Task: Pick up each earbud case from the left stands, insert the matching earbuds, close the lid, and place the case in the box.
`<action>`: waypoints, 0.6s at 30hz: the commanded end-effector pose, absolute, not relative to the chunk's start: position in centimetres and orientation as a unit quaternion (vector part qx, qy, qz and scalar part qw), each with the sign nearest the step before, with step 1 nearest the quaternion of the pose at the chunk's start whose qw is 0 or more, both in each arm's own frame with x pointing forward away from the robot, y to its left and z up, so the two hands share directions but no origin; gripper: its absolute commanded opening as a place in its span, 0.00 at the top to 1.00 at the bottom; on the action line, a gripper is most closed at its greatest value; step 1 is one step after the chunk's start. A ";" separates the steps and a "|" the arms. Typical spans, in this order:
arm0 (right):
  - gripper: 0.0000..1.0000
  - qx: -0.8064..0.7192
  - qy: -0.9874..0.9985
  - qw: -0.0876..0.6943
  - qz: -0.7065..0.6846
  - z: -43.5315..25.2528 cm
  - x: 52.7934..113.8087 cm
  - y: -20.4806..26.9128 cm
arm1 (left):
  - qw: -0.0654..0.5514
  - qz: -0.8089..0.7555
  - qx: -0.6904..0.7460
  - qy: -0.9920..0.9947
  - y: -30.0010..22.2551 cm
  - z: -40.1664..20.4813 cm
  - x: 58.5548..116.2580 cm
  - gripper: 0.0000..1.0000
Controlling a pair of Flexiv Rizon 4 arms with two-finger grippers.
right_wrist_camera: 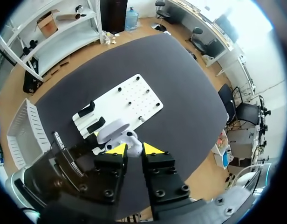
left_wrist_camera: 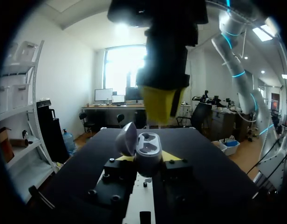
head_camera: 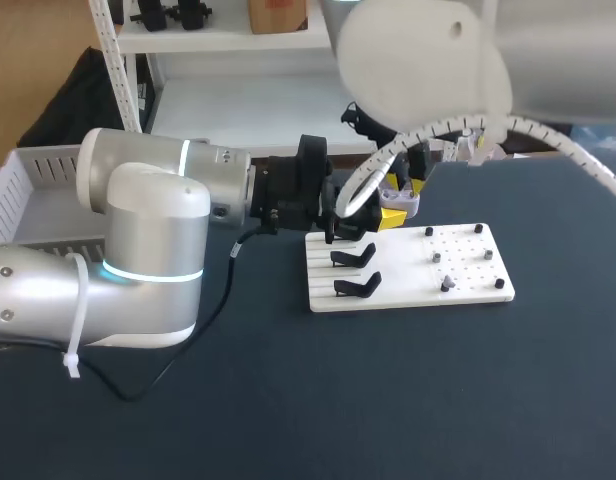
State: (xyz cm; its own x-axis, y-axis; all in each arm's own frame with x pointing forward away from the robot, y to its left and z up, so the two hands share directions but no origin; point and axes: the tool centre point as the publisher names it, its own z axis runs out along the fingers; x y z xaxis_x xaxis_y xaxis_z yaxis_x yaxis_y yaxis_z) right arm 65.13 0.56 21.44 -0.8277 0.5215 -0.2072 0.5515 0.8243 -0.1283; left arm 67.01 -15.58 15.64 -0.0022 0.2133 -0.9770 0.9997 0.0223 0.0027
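Now the left gripper (left_wrist_camera: 149,158) pinches the grey open-lidded earbud case (left_wrist_camera: 148,148). The right gripper (right_wrist_camera: 134,149) hangs just above it; it seems closed on something. Lower it squarely, slowly.

A dark, cloth-like table (head_camera: 408,400) is filling the scene, and a white board (head_camera: 408,268) is lying flat on it near the middle. The board's left part is showing long grooves, its right part is showing rows of small holes, with a few small dark pegs (head_camera: 487,252) standing up among them.
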 end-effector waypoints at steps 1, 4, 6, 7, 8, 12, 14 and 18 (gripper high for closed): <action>1.00 0.281 0.952 0.082 -0.091 20.9 65.4 0.4 | 0.452 -0.437 0.543 0.556 -15.6 15.6 66.9 1.00; 1.00 0.281 0.952 0.081 -0.091 20.6 65.5 0.3 | 0.452 -0.437 0.543 0.556 -15.6 15.6 66.9 1.00; 1.00 0.281 0.952 0.079 -0.092 20.5 65.5 0.3 | 0.452 -0.437 0.543 0.556 -15.6 15.6 66.9 1.00; 1.00 0.280 0.952 0.079 -0.092 20.4 65.5 0.3 | 0.452 -0.437 0.543 0.556 -15.6 15.6 66.9 1.00; 1.00 0.280 0.952 0.079 -0.092 20.4 65.5 0.3 | 0.452 -0.437 0.543 0.556 -15.6 15.6 66.9 1.00; 1.00 0.280 0.952 0.077 -0.093 20.1 65.5 0.2 | 0.452 -0.437 0.543 0.556 -15.6 15.6 66.9 1.00; 1.00 0.280 0.952 0.076 -0.093 20.0 65.6 0.2 | 0.452 -0.437 0.543 0.556 -15.6 15.6 66.9 1.00; 1.00 0.282 0.952 0.074 -0.093 19.9 65.6 0.3 | 0.452 -0.437 0.543 0.556 -15.6 15.6 66.9 1.00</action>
